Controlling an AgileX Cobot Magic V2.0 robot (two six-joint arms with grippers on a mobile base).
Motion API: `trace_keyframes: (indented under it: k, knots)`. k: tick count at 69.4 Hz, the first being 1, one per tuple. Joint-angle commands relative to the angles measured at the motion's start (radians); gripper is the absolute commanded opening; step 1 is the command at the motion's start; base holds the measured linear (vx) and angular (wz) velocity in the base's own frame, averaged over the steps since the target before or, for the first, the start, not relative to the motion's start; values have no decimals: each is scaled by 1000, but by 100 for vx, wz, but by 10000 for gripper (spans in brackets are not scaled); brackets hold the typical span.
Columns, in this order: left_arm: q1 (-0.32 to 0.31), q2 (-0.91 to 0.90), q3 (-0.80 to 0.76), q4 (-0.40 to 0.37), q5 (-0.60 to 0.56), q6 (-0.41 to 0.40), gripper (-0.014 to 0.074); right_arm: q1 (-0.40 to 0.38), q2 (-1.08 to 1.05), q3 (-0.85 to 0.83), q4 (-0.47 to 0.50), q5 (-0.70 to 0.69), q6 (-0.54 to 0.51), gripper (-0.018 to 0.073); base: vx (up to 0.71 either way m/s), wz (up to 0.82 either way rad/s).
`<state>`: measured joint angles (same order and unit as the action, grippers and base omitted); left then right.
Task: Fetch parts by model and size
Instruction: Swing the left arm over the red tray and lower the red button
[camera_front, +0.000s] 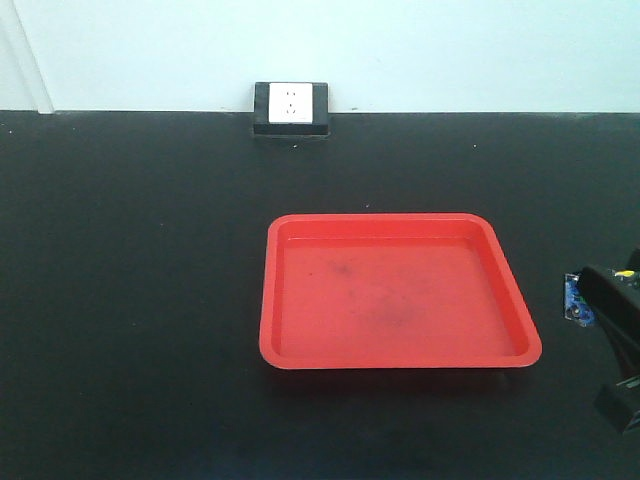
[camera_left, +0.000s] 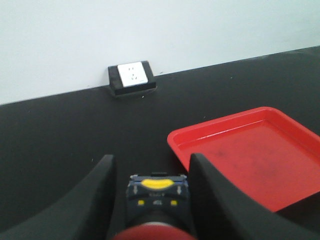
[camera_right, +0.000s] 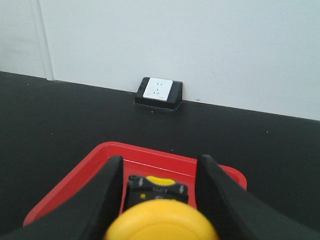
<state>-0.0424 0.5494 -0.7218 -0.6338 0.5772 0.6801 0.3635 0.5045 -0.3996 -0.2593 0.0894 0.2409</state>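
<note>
Red switch clamped in the left gripper, over the black table, tray just to its right. The right gripper clasps the yellow switch the same way, near the tray's right edge, cap toward the wrist camera.

Glossy red plastic on the tray, shiny along the rim, dull and smudged dark across the floor. Matt black tabletop, hardly any sheen. Smooth plastic caps on the yellow-capped switch and red-capped switch. Smooth white faceplate on the wall socket, black surround.
</note>
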Motion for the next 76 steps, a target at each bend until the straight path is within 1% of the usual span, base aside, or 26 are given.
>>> trace_keyframes:
  k: [1, 10, 18, 21, 32, 45, 51, 60, 69, 76]
  knots:
    - [-37, 82, -102, -39, -55, 22, -7, -5, 10, -29, -9, -99, -3, -2, 0, 0]
    - [-104, 189, -185, -39, -36, 52, -7, -5, 10, -29, -9, -101, -3, -2, 0, 0]
    - [-189, 310, -254, -37, -11, 125, -7, -5, 10, -29, -9, -101, -3, -2, 0, 0]
    - [-213, 355, -278, -37, -5, 138, -7, -5, 10, -29, -9, -101, -3, -2, 0, 0]
    - [-287, 533, -375, -37, 34, 162, -7, -5, 10, -29, -9, -102, -3, -2, 0, 0]
    - [-376, 741, -528, -36, 63, 163, -7, -5, 10, -29, -9, -107, -3, -2, 0, 0]
    - [-425, 833, -601, -12, 68, 163, -7, -5, 10, -29, -9, -107, -3, -2, 0, 0]
    - [-497, 968, -736, 70, 119, 163, -7, -5, 10, -29, -9, -107, -3, -2, 0, 0]
    - [-535, 1091, -862, 96, 201, 162, -7, -5, 10, -29, -9, -107, -3, -2, 0, 0]
    - [-536, 1174, -952, 96, 255, 162, -7, -5, 10, -29, -9, -107, -3, -2, 0, 0]
